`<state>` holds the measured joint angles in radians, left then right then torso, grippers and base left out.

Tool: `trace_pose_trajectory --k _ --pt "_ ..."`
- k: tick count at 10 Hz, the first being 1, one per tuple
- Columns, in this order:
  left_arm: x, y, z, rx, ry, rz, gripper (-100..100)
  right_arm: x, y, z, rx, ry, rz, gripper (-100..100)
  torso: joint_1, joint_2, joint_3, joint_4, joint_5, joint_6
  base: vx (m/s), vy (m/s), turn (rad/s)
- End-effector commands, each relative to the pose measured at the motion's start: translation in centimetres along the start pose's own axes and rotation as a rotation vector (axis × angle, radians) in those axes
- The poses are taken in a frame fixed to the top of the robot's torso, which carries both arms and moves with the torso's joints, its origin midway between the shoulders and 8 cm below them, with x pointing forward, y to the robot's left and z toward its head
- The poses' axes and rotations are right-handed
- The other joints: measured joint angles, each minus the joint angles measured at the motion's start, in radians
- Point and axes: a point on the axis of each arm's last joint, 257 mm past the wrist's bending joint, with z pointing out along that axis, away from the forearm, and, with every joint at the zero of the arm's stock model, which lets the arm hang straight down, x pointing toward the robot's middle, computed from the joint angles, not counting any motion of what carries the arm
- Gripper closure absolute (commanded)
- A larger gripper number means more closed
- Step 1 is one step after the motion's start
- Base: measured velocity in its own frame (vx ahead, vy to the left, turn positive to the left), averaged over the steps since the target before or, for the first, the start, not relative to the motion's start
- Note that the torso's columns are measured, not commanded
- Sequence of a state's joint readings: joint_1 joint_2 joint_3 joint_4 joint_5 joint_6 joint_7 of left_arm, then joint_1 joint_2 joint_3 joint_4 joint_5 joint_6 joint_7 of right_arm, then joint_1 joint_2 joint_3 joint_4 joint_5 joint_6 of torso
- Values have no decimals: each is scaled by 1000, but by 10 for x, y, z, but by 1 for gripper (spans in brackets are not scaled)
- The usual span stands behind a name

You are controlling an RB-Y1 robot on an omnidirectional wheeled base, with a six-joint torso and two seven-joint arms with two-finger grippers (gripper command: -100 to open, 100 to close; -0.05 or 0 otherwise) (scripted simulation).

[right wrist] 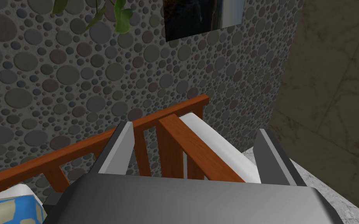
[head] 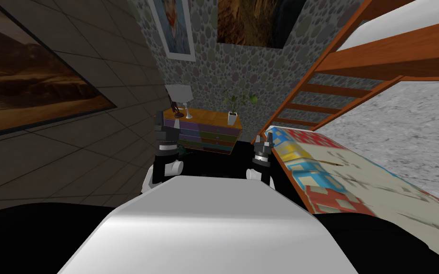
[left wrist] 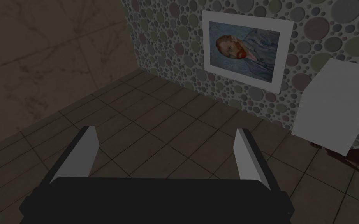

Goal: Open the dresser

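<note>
Left claw (head: 162, 120) hangs spread, its two fingers (left wrist: 79, 155) well apart with nothing between them. In the head view it sits at the left end of the dresser (head: 209, 133). That dresser is a low chest with an orange-brown top and bands of coloured drawer fronts. It stands against the pebble-patterned wall, ahead of me, and its long axis runs across my front from left to right. A white-shaded lamp (head: 180, 97) stands on its left end and a small potted plant (head: 234, 107) on its right.

The left wrist camera looks at the wall and the lampshade, so I judge this claw is aimed above the drawer fronts (whether it is near enough to reach them I cannot tell). It would have to tip down and come in square to a front, then draw back towards me. Handles are too small to make out.

Further right, the right claw (head: 264, 138) is spread as well and holds nothing. It hangs beside the patterned bed (head: 347, 176), off the dresser's right end, so the left arm looks the better placed.
</note>
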<state>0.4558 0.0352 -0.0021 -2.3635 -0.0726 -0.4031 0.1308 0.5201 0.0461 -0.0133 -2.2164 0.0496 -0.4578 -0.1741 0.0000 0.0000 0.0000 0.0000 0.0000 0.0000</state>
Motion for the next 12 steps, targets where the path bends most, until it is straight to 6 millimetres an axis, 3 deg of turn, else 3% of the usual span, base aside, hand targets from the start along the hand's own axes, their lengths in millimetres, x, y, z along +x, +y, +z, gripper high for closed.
trace_pose_trajectory --k 1,9,10,12 --pt "0 0 0 0 0 0 0 0 0 0 0 0 0 0 0 40 -82 41 0 0 0 0 0" --pt "0 0 0 0 0 0 0 0 0 0 0 0 0 0 0 618 -1234 617 0 0 0 0 0" --pt "4 7 -2 -9 30 16 -100 0 0 0 0 0 0 0 0 691 -1382 691 0 0 29 -16 -7" --pt "6 16 -6 -20 53 30 -100 0 0 0 0 0 0 0 -1 732 -1472 733 0 0 64 -32 -7"
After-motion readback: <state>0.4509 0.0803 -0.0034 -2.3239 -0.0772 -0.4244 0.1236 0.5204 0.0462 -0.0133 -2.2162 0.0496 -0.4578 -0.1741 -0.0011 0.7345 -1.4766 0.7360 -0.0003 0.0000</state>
